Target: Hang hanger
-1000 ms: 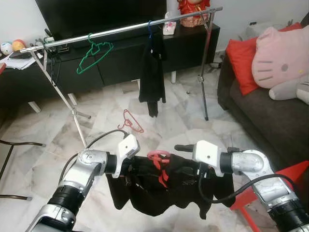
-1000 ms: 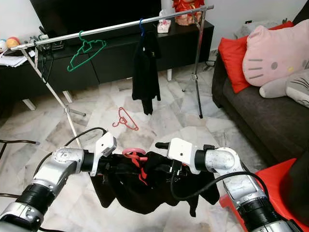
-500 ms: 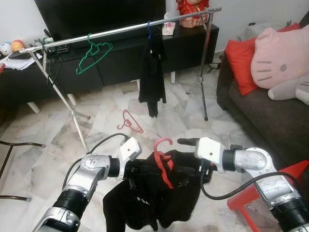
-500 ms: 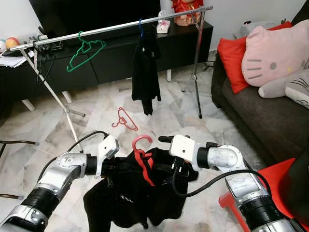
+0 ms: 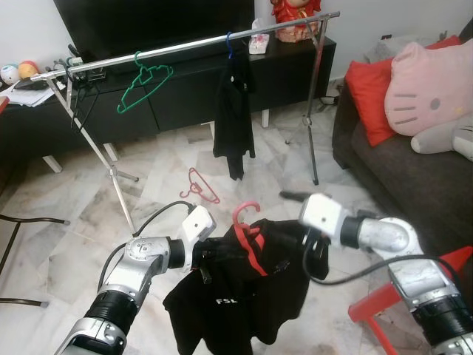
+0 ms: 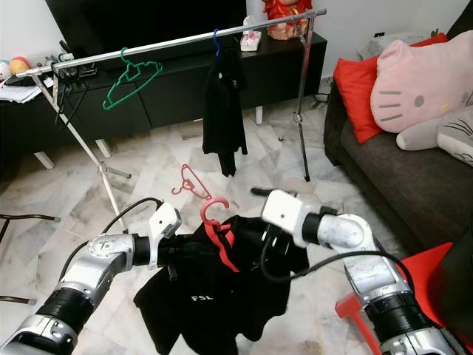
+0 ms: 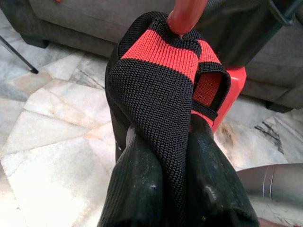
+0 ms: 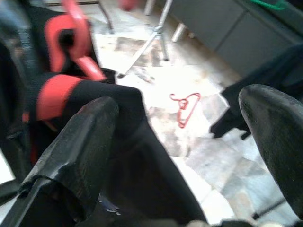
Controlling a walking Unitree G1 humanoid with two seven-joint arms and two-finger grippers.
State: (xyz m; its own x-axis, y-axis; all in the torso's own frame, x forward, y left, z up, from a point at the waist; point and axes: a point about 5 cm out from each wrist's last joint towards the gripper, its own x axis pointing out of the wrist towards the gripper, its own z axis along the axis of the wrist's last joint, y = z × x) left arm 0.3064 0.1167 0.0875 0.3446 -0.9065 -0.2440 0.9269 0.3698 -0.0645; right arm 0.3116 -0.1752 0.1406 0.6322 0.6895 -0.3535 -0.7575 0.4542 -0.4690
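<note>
While its fingers pinch the black shirt (image 5: pixel 236 296) at the red-trimmed collar, left gripper (image 5: pixel 211 255) sits at 9 o'clock of the red hanger (image 5: pixel 247 229); right gripper (image 5: pixel 314 255), at 3 o'clock, fingers spread, holds nothing.

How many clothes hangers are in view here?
4. A green hanger hangs empty on the rail, a blue hanger holds a black garment there, a red hanger lies on the floor, and a red one carries the held shirt.
</note>
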